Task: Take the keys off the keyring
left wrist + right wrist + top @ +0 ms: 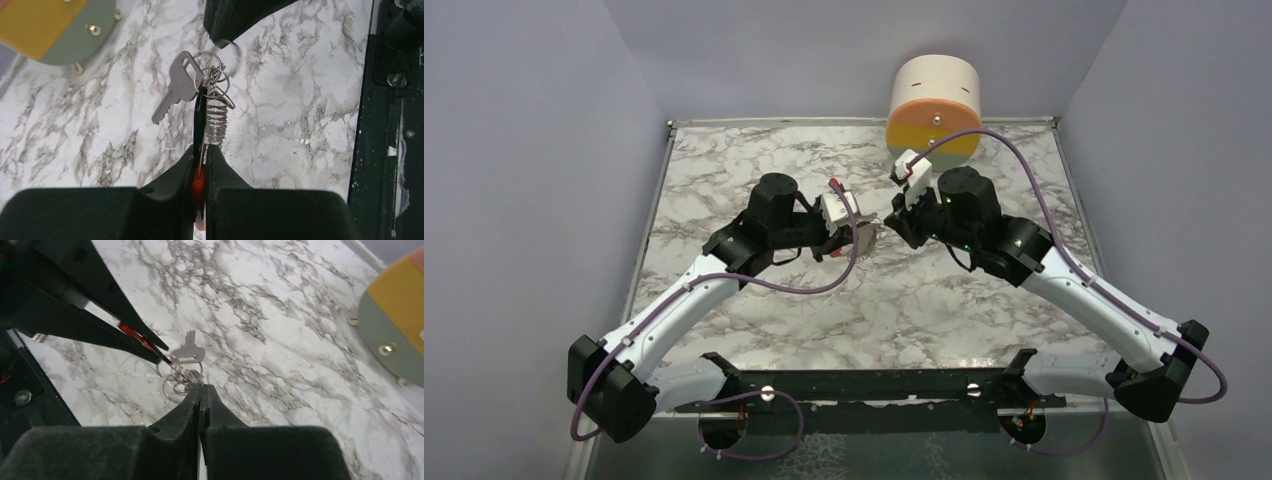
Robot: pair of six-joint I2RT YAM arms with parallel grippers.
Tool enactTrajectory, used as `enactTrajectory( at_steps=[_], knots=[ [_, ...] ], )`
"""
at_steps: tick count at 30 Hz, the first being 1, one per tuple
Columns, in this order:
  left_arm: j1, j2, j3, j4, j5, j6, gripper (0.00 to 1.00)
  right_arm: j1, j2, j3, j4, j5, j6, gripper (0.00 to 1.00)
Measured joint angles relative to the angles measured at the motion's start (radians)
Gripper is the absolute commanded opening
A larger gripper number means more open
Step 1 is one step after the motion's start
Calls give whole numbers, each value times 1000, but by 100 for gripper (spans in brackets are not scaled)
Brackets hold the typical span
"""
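The keys hang as a bunch in the air between my two grippers. My left gripper is shut on the flat red and black key tag, whose ring end points away from me. A silvery spring-like strip and a plain silver key dangle from a cluster of thin wire rings, the keyring. My right gripper is shut with its tips pinching one wire ring of that cluster. The silver key shows just beyond the rings. In the top view the left gripper and the right gripper nearly meet.
A round cream, orange and yellow container stands at the back of the marble table, just behind the right wrist. A black rail runs along the near edge between the arm bases. Grey walls close in three sides.
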Motion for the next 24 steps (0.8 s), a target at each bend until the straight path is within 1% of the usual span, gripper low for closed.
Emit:
enactTrajectory(
  at_steps=[3, 4, 5, 7, 8, 9, 15, 20, 24],
  knots=[
    [1, -30, 0, 14, -23, -4, 0, 0, -45, -18, -6, 64, 11, 1],
    [1, -38, 0, 18, -28, -5, 0, 0, -65, -23, -6, 84, 14, 4],
    [1, -43, 0, 22, -31, -6, 0, 0, -100, -30, -6, 104, 18, 18],
    [1, -46, 0, 33, -30, -6, 0, 0, -126, -31, -3, 109, 22, 41],
    [1, -45, 0, 39, -28, -6, 0, 0, -142, -31, 1, 108, 27, 58],
    [1, -43, 0, 42, -26, -7, 0, 0, -154, -31, 6, 105, 26, 64],
    [1, -31, 0, 51, -8, -14, 0, 0, -167, -74, 66, 46, 25, 70],
    [1, -36, 0, 70, 50, -21, 0, 0, -175, -168, 144, -6, 26, 70],
    [1, -66, -16, 106, 100, -32, 0, 0, -222, -233, 219, -29, 31, 70]
  ],
)
